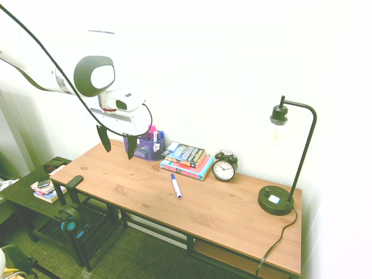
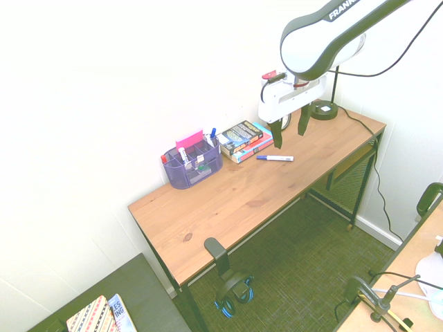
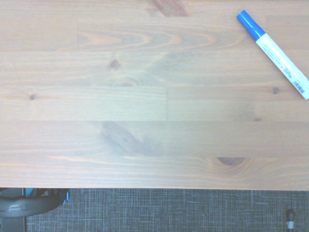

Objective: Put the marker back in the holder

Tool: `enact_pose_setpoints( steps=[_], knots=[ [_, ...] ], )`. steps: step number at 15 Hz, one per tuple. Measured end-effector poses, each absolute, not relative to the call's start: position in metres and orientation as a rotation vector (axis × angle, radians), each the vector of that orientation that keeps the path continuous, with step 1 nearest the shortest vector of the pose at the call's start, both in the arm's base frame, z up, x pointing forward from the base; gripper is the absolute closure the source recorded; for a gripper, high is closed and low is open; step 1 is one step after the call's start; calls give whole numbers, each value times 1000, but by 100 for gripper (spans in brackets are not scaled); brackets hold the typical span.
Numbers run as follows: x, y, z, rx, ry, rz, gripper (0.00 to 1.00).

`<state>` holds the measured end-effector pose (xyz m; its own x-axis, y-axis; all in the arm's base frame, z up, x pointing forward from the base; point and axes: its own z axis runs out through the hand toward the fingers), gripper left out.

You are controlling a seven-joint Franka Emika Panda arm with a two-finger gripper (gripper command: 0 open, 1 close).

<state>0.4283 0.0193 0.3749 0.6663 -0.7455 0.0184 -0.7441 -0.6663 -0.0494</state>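
Gripper point(image 1: 118, 147) hanging in the air above the wooden desk point(image 1: 232, 221), pointing straight down, fingers spread wide, nothing between them

Marker point(image 1: 176, 186) flat on the desk, free of the gripper, blue cap toward the books, white barrel toward the desk's front edge. In second exterior view marker point(image 2: 275, 158) just in front of the book stack, below the gripper point(image 2: 291, 133) in the picture, clear air between them. In wrist view marker point(image 3: 273, 47) at a slant in one corner, blue cap and printed barrel sharp, bare wood grain over most of the picture, green carpet past the desk edge

Holder point(image 1: 146, 145): purple wire-mesh organizer at the back of the desk by the wall, pens and a pink item sticking up. Same holder point(image 2: 193, 164) in second exterior view, compartments partly filled, well apart from the marker, book stack between the two

Book stack point(image 1: 187, 160) beside the holder, black twin-bell alarm clock point(image 1: 224, 167) just beside the books. Black desk lamp point(image 1: 284, 160) at the far end, round base on the desk

Headphones point(image 2: 232, 292) hanging off a hook at the desk's front edge. Low dark side table point(image 1: 26, 189) next to the desk with books on it
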Motion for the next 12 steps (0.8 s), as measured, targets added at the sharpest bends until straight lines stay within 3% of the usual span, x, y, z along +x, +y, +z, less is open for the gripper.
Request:
enact_pose_setpoints(
  steps=[7, 12],
  knots=[
    [439, -5, 377, -2908, 1188, -87, 0],
    [509, -17, 348, -3005, 1012, -21, 0]
  ],
)
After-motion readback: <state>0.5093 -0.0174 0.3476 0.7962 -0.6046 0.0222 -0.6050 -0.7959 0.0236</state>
